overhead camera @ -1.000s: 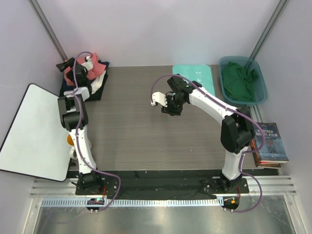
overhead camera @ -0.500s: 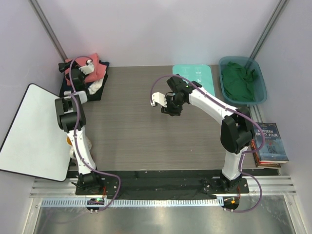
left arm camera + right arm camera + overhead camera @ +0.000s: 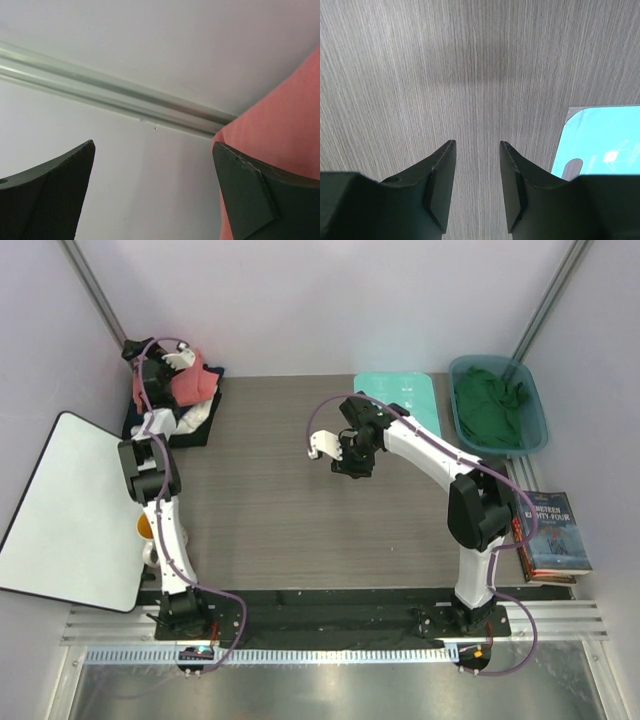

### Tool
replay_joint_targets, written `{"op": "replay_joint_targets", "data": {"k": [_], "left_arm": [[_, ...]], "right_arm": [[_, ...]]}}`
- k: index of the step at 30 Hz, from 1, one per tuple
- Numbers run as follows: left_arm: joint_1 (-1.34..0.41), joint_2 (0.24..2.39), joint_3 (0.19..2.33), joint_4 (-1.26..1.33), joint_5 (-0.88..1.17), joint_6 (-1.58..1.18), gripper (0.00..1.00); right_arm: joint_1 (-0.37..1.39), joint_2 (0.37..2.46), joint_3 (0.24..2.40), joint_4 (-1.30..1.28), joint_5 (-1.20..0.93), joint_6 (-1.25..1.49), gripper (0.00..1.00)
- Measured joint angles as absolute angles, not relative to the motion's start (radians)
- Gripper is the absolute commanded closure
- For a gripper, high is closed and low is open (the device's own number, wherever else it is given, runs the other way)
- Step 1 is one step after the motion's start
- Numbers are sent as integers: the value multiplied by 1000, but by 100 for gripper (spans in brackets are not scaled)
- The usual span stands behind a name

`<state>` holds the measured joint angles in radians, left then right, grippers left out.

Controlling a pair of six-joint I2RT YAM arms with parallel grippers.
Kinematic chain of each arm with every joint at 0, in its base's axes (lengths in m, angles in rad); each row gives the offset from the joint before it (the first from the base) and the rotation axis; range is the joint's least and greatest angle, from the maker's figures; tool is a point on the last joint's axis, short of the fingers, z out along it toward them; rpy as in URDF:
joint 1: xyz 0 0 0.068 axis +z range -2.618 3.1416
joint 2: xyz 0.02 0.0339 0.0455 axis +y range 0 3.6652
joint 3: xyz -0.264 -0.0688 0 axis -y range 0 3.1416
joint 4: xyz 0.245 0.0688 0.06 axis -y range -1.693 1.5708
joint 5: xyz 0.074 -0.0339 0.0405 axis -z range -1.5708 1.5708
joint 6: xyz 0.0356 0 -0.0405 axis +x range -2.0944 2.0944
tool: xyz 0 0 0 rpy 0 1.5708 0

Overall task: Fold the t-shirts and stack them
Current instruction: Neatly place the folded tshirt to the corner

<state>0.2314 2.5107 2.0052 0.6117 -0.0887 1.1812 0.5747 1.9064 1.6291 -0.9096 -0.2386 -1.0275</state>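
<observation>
The left arm reaches to the far-left corner of the surface (image 3: 270, 500), where the folded pile lies: a coral shirt (image 3: 190, 380) on top, a white shirt (image 3: 203, 412) showing at its near right edge, and a navy shirt (image 3: 190, 437) underneath, all touching. The left gripper (image 3: 152, 150) sits high over the back of that pile with its fingers spread wide and nothing between them, so it is released. In the left wrist view the coral cloth fills the right edge just beside and behind one finger, and whether it touches that finger cannot be told. Straight ahead of this gripper are the pale wall and an aluminium rail (image 3: 115, 97), close behind the pile. The right gripper (image 3: 477, 143) hangs over bare wood near the middle of the surface, its fingers parted by a narrow gap with nothing held, also released. Just to its right lies the mint board (image 3: 415, 395), flat against the far edge, its handle slot showing in the right wrist view. Beyond the board, a blue bin (image 3: 492, 361) in the far-right corner holds a crumpled green shirt (image 3: 487, 408), well apart from the pile. Books (image 3: 553, 535) are stacked at the right edge, near the right arm's elbow, and a white panel (image 3: 70, 505) lies off the left side
</observation>
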Motion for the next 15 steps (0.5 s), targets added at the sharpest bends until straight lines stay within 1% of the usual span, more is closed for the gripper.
{"op": "replay_joint_targets", "data": {"k": [4, 15], "left_arm": [[234, 2588, 2123, 562, -84, 1183, 0], [263, 2621, 2109, 550, -99, 1205, 0]], "right_arm": [[575, 1926, 1660, -920, -228, -1027, 54], [575, 1971, 1735, -942, -218, -1026, 54]]}}
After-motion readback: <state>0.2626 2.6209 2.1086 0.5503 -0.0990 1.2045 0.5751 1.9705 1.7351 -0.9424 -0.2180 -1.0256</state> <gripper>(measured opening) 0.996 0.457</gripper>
